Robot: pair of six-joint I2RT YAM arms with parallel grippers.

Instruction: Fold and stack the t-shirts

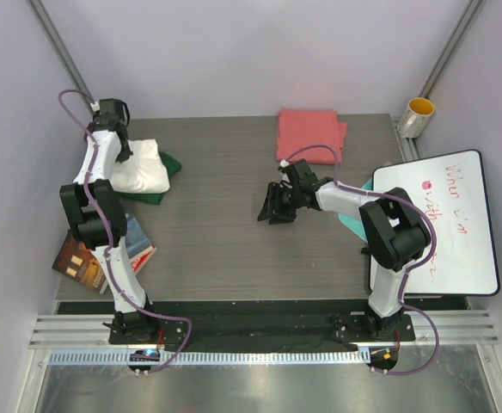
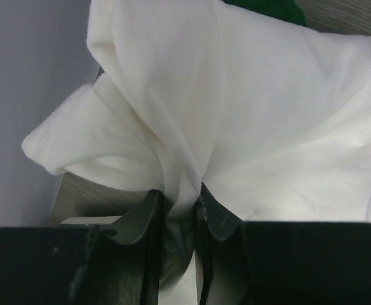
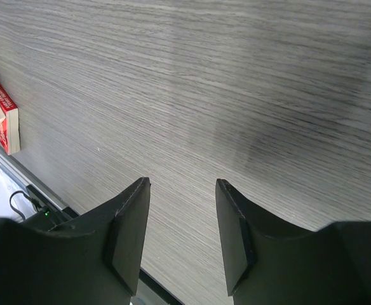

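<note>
The white t-shirt (image 1: 141, 170) lies bunched at the back left of the table, on top of the dark green t-shirt (image 1: 168, 163), which shows only at its edges. My left gripper (image 1: 120, 148) is shut on a fold of the white t-shirt (image 2: 236, 114), cloth pinched between the fingertips (image 2: 148, 213); green cloth (image 2: 268, 7) shows behind. The coral-pink t-shirt (image 1: 309, 135) lies folded at the back middle. My right gripper (image 1: 272, 209) is open and empty over bare table (image 3: 192, 95) in the middle.
Books (image 1: 92, 254) lie at the left edge; a red book (image 3: 0, 111) shows in the right wrist view. A whiteboard (image 1: 436, 219) covers the right side, over a teal sheet (image 1: 354, 219). A yellow cup (image 1: 418, 114) stands at the back right.
</note>
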